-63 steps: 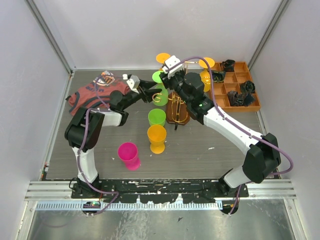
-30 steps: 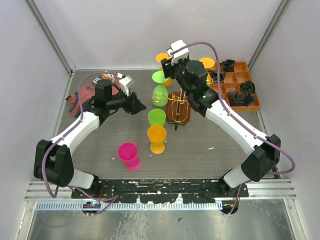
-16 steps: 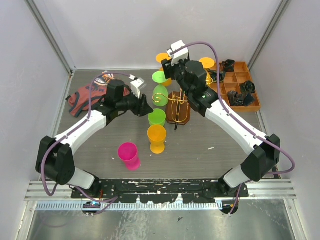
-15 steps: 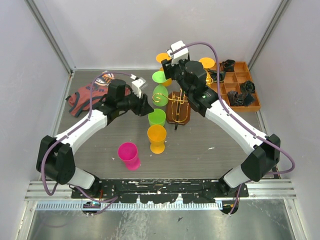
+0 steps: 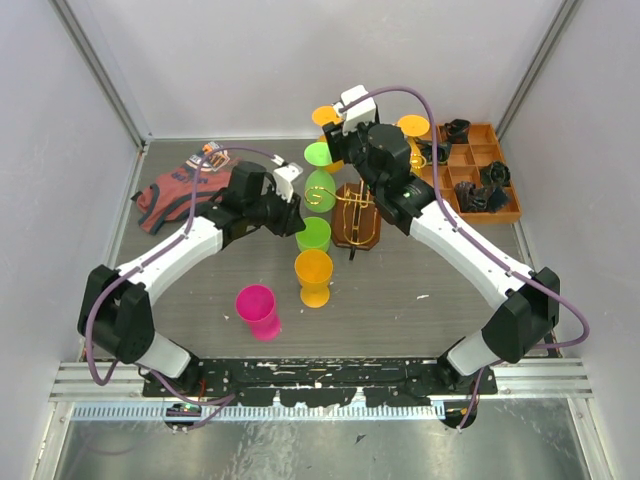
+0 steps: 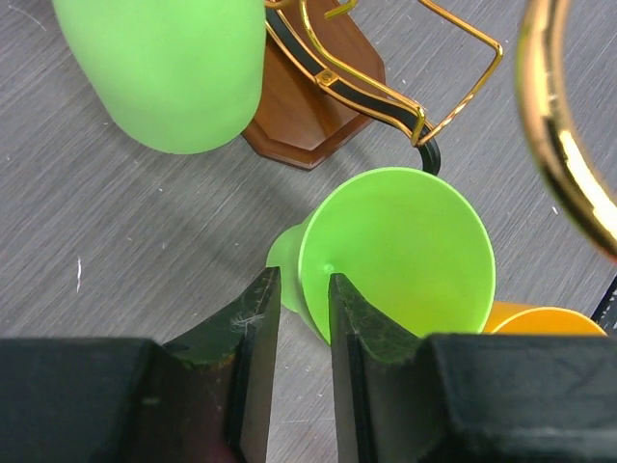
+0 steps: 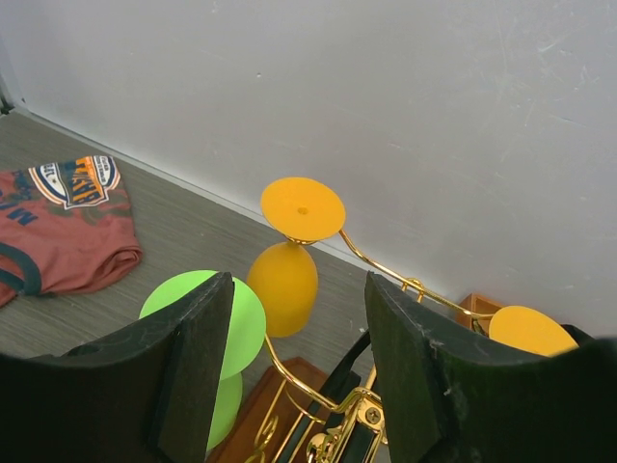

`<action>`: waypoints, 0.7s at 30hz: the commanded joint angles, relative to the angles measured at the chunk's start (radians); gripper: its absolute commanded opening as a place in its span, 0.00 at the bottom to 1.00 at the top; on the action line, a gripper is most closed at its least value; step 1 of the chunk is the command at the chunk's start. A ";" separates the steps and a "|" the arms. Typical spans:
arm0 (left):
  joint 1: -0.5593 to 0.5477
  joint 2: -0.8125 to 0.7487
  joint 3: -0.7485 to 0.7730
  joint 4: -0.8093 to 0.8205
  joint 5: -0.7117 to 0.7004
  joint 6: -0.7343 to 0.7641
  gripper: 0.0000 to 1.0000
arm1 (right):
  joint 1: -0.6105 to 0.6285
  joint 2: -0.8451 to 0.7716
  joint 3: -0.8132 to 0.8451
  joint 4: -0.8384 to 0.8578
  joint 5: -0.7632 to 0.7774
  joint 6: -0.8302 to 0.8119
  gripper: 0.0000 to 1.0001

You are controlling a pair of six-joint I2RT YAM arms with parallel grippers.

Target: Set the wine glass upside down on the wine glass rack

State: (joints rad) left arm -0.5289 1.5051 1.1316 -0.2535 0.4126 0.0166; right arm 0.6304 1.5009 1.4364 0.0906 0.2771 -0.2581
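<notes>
Green wine glass (image 5: 313, 235) stands upright, mouth up, on the grey surface (image 5: 420, 290) just in front of the wine glass rack (image 5: 356, 215), not on it. Far left lies a red T-shirt (image 5: 190, 185), and nearer the front stands a pink glass (image 5: 258, 310). The left claw (image 5: 292, 219) reaches in beside the green wine glass's rim. In the left wrist view its fingers (image 6: 255, 357) leave only a narrow slit and grip nothing, with the glass's near edge showing just past the tips (touching or not, I cannot tell). An orange glass (image 5: 313, 275) stands upright just in front of the green one. Upside down on the rack's gold wire arms hang a second green glass (image 5: 320, 187) at the left, a rear orange glass (image 5: 327, 117) behind it, and a right-hand orange glass (image 5: 414, 126). The right claw (image 5: 336, 135) hovers over the rack's back left, its fingers (image 7: 193, 367) spread wide around nothing. Far right sits an orange-brown tray (image 5: 480, 215) with black parts in its compartments.
</notes>
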 commanded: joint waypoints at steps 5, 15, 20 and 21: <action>-0.023 0.035 0.055 -0.049 0.006 0.025 0.14 | -0.006 -0.037 0.006 0.031 0.015 0.017 0.62; -0.025 0.032 0.060 -0.065 -0.001 0.043 0.00 | -0.006 -0.046 0.001 0.031 0.024 0.017 0.62; -0.021 -0.018 0.047 -0.087 -0.135 0.086 0.00 | -0.006 -0.048 0.002 0.031 0.025 0.019 0.62; -0.015 -0.034 0.040 -0.087 -0.162 0.097 0.00 | -0.006 -0.049 0.003 0.031 0.023 0.021 0.63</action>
State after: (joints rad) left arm -0.5480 1.5345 1.1656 -0.3012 0.3660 0.0608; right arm 0.6270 1.5005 1.4311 0.0811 0.2882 -0.2543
